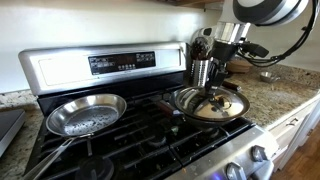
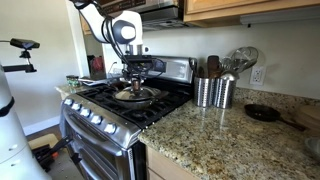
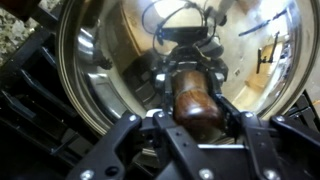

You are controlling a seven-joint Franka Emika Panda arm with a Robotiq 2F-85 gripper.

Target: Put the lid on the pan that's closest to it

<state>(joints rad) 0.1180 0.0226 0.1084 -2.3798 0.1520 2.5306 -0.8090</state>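
- Nearest to us in the wrist view, the gripper (image 3: 195, 95) has its jaws partly closed and clamped from both sides on the brown knob (image 3: 196, 112) of the lid (image 3: 110, 90).
- The lid (image 1: 212, 106) lies level over the pan (image 2: 134, 101) on the stove (image 1: 110, 62); the dark pan shows only as an edge beneath it, and we cannot tell whether the lid's rim rests on it.
- At nine o'clock from the lid in an exterior view we see a silver pan (image 1: 85, 115) on the neighbouring burner, apart from it.
- At twelve o'clock from the lid stand the utensil canisters (image 1: 201, 70), near the arm.
- The burners carry black grates (image 1: 140, 140); a speckled granite counter (image 2: 215, 135) flanks the stove, with wooden cabinets (image 2: 250, 8) above it.
- On the counter, at three o'clock from the canisters, sits a small black pan (image 2: 262, 113).
- A camera on a horizontal mounting arm sits at nine o'clock in that exterior view.
- We count one lid, one gripper, two pans on the stove, one on the counter, and two canisters (image 2: 214, 92).
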